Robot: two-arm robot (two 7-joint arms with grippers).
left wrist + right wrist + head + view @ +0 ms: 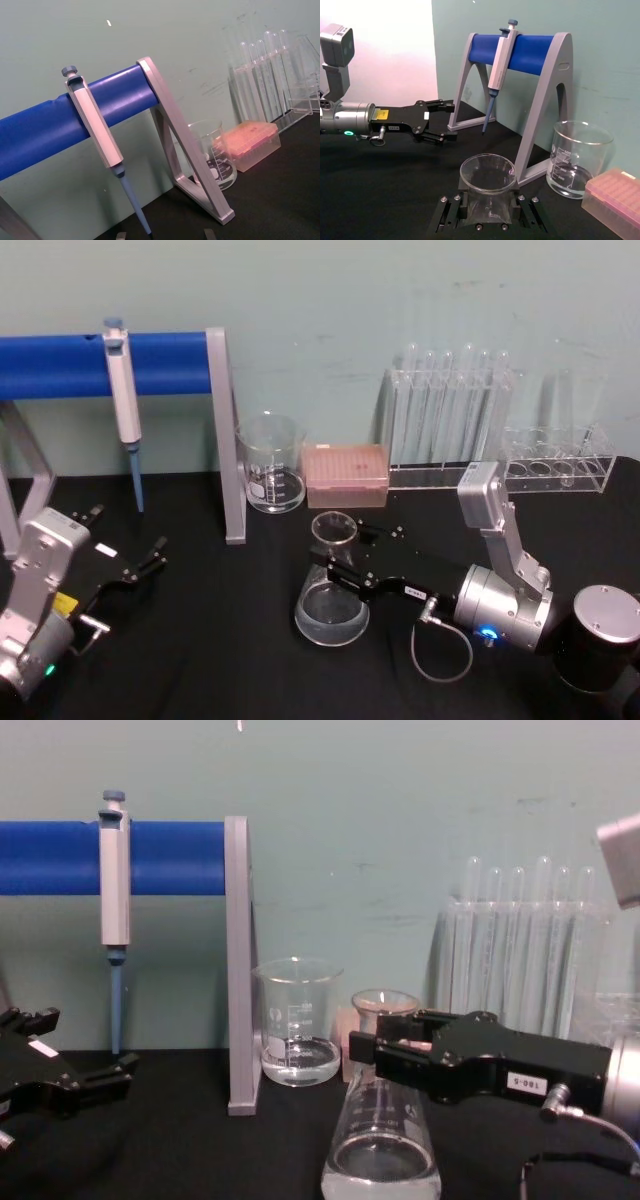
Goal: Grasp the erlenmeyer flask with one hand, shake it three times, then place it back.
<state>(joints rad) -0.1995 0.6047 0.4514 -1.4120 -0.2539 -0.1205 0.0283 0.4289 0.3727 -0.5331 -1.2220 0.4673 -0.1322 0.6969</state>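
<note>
**A:** Nearest: erlenmeyer flask (pixel 380 1150), held just above the black table (pixel 200 640), with a little clear liquid in the base.

**B:** Risks?

**A:** The glass neck is smooth and tapered, so a weak pinch could let it slip during shaking. A wide swing might hit the beaker (pixel 270 465) or stand post (pixel 225 430) behind.

**B:** Tool position?

**A:** The right gripper (pixel 338 558) reaches in from the right, jaws pressed on both sides of the neck, just under the rim. The left gripper (pixel 449 121) is parked far left, fingers apart.
</note>
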